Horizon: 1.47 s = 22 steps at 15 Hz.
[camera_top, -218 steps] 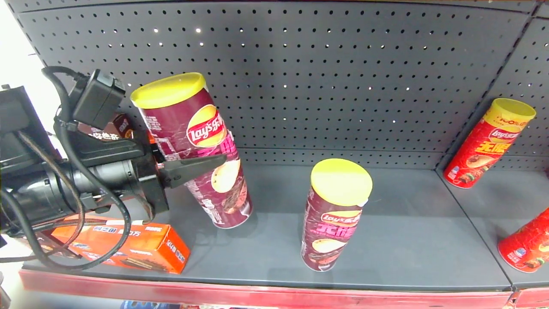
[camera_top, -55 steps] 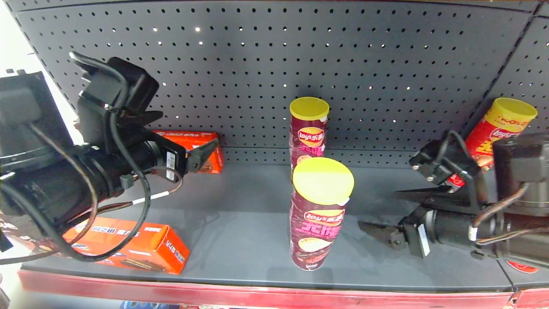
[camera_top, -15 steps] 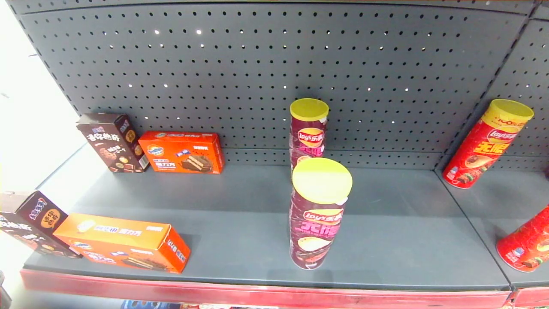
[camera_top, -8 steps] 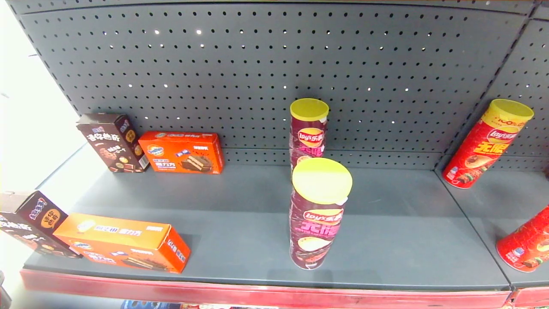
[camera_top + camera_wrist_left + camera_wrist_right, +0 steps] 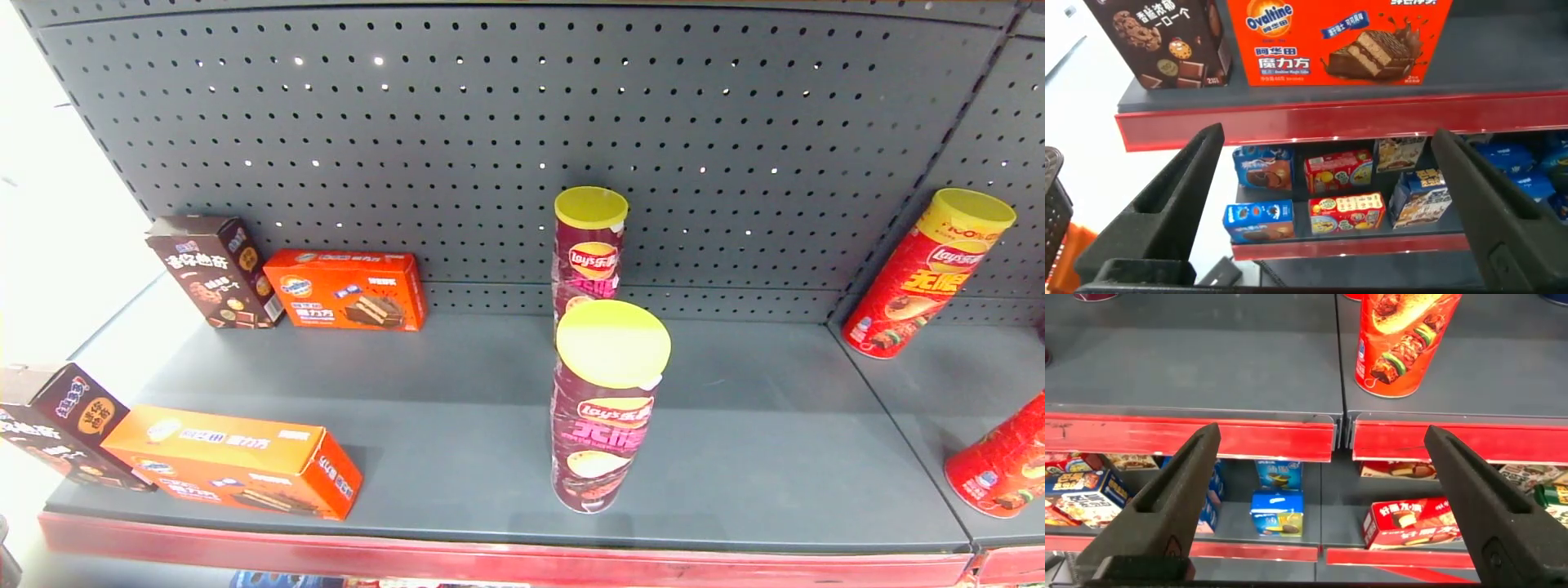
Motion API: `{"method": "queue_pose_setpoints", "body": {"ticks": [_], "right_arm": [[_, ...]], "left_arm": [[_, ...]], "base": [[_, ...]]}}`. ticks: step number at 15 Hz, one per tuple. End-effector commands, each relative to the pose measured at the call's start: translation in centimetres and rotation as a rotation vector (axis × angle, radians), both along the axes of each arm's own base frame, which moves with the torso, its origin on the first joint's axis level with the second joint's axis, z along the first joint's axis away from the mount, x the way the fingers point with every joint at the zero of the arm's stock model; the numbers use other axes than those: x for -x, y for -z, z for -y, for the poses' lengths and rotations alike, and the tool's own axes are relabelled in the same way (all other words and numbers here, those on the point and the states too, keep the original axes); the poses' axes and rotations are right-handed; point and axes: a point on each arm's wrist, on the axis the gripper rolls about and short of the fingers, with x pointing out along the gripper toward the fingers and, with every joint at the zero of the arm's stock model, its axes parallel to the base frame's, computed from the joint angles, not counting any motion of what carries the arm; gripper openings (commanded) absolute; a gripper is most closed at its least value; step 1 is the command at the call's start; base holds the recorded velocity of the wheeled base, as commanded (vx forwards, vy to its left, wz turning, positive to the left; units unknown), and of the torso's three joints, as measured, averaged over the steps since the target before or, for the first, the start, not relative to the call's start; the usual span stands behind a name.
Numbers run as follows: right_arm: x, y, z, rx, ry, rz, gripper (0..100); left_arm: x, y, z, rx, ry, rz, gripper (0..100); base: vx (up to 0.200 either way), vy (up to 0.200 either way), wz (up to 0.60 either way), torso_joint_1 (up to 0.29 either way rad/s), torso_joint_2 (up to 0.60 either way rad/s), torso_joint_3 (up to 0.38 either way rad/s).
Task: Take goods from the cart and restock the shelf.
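Observation:
Two purple chip cans with yellow lids stand on the grey shelf: one near the front, one behind it by the pegboard. Orange wafer boxes lie at the front left and back left. My left gripper is open with nothing between its fingers, in front of the shelf's red edge below an orange box and a brown cookie box. My right gripper is open and holds nothing, facing the red shelf edge below a red chip can.
Red chip cans stand at the right and front right. Brown cookie boxes sit at the back left and front left. A lower shelf holds several small snack boxes. A dark basket edge shows beside the left gripper.
Since 3.7 s ago both arms have drawn back out of the head view. Over the last second nothing on the shelf has moved.

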Motion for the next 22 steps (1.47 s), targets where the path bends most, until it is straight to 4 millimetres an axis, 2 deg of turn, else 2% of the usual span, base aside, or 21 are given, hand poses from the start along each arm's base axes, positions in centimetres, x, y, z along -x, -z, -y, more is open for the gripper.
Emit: {"method": "queue_pose_setpoints", "body": {"ticks": [1,3,14,16,22], "right_arm": [[0.0,0.0,-0.01,0.003,-0.002,0.0,100],[0.0,0.0,0.0,0.0,-0.001,0.0,100],[0.0,0.0,0.0,0.0,-0.001,0.0,100],[0.0,0.0,0.0,0.0,-0.001,0.0,100],[0.0,0.0,0.0,0.0,-0.001,0.0,100]], "left_arm": [[-0.01,0.0,0.0,-0.001,0.0,-0.001,100],[-0.01,0.0,0.0,0.002,0.0,-0.001,100],[-0.01,0.0,0.0,-0.001,0.0,-0.001,100],[-0.01,0.0,0.0,0.002,0.0,-0.001,100],[-0.01,0.0,0.0,0.002,-0.001,-0.001,100]], "base": [[0.0,0.0,0.0,0.0,0.0,0.0],[0.0,0.0,-0.6,0.002,0.0,0.005],[0.0,0.0,0.0,0.0,0.0,0.0],[-0.2,0.0,0.0,0.0,0.0,0.005],[0.0,0.0,0.0,0.0,0.0,0.0]]}}
